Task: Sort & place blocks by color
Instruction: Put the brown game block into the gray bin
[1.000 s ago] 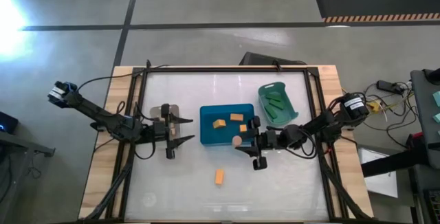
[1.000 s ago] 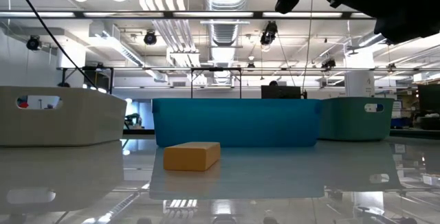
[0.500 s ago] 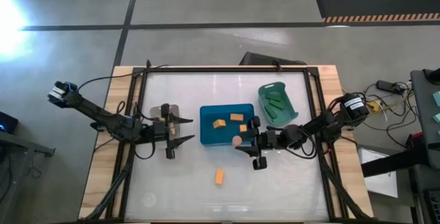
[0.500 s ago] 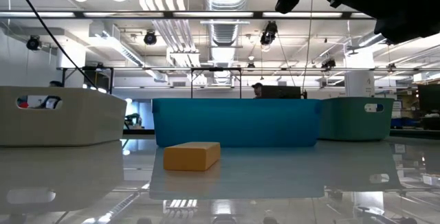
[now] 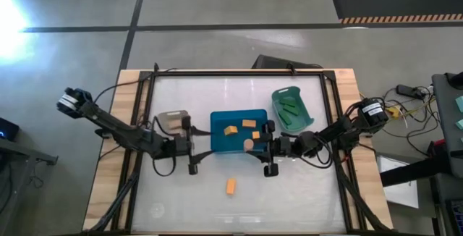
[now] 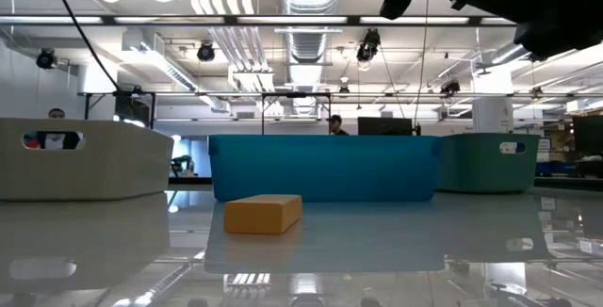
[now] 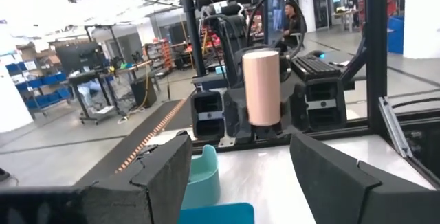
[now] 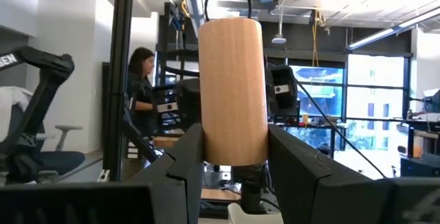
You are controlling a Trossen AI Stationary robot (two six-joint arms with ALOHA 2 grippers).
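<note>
R gripper [image 5: 255,148] mid-frame, over blue bin [image 5: 217,149] lower-right edge, pinching tan block [image 8: 232,90] upright. L gripper [image 5: 205,150] just left of bin, fingers spread, holding nothing. Orange blocks [image 5: 240,128] in bin; one orange block [image 5: 231,186] on table below-center; green blocks [image 5: 291,107] in teal bin [image 5: 276,110] upper right.

Four orange blocks [image 5: 231,186]: three in the blue bin [image 5: 217,119], one on the tabletop [image 5: 304,192]. One tan block [image 8: 232,90]. Several green blocks [image 5: 291,106]. Three bins.
</note>
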